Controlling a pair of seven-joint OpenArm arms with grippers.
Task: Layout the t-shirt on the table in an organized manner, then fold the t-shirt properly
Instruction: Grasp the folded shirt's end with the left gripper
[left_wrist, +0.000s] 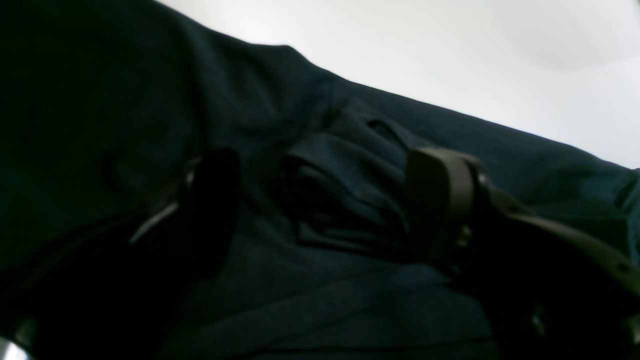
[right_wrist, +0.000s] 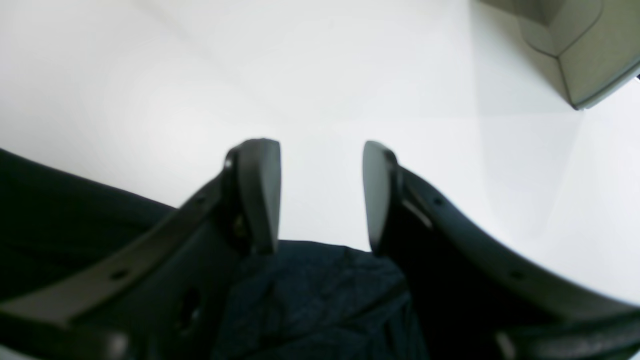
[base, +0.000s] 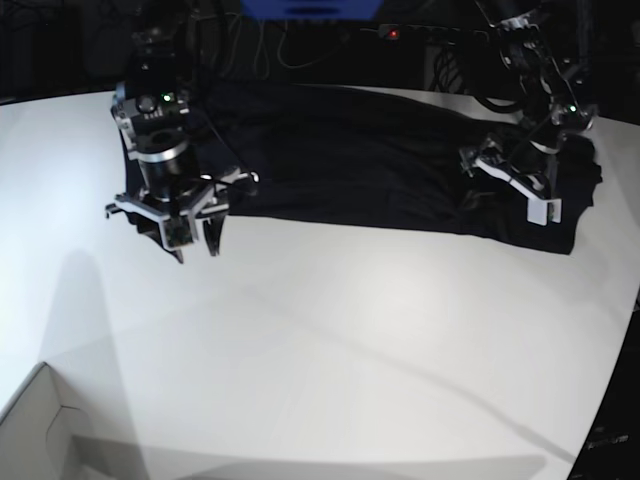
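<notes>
The black t-shirt lies as a long folded band across the far side of the white table. At its right end my left gripper points down onto the cloth. In the left wrist view that gripper stands open, with a bunched fold of the t-shirt loose between its fingers. My right gripper hangs at the shirt's near left edge. The right wrist view shows it open and empty over bare table, the t-shirt lying just behind its fingertips.
A white cardboard box corner sits at the near left of the table, and it also shows in the right wrist view as a box at upper right. Dark cables and equipment lie beyond the far edge. The table's curved edge runs down the right.
</notes>
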